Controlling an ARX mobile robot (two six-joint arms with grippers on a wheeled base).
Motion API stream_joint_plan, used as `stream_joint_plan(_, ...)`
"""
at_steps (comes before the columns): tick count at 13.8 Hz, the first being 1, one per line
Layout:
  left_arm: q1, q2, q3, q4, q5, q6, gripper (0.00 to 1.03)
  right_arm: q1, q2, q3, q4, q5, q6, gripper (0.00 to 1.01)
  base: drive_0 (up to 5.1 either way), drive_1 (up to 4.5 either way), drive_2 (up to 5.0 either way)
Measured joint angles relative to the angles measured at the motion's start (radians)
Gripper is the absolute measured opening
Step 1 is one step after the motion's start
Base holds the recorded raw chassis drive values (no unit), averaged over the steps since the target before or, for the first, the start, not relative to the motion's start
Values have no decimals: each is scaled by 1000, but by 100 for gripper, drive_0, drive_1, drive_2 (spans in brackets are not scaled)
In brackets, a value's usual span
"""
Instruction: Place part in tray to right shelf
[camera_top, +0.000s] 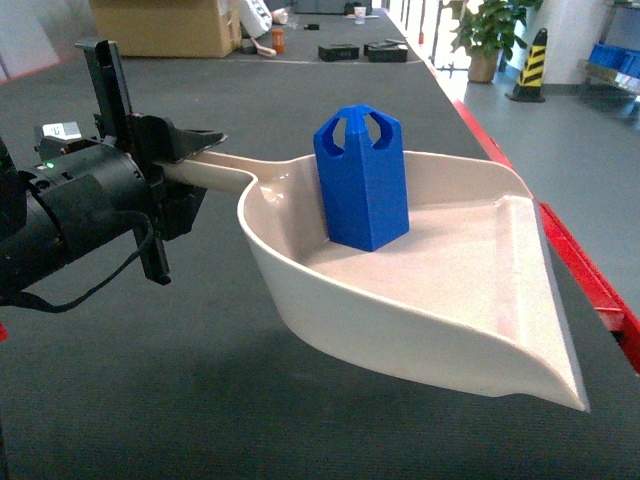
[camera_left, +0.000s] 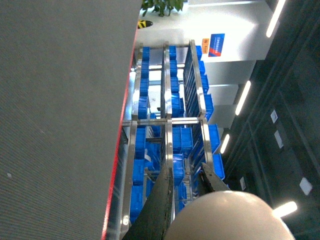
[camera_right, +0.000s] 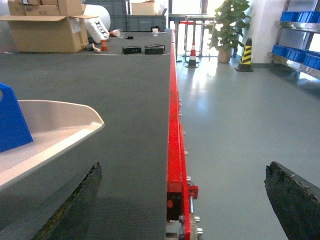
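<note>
So the one blue part (camera_top: 360, 178) is already standing upright in the single cream tray (camera_top: 480, 290), toward its handle end. Left gripper (camera_top: 178, 160) is clamped on the tray handle, holding it over the grey table (camera_top: 200, 380). Right gripper (camera_right: 182, 200) hangs wide open, holding nothing. Shelf drop-off isn't done yet.

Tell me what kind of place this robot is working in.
Probably a factory or warehouse logistics area. Stainless-steel racks are stacked with blue plastic crates, a long grey conveyor-like surface with a red edge runs down the floor, and a yellow-and-black striped safety cone and an open cardboard box stand nearby.
</note>
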Motion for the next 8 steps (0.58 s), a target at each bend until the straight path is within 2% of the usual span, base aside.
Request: stream_joint_plan(8, 0, 0, -2, 1, 3, 0, 13, 0, 0, 0, 2, 0, 0, 98, 503, -242, -242)
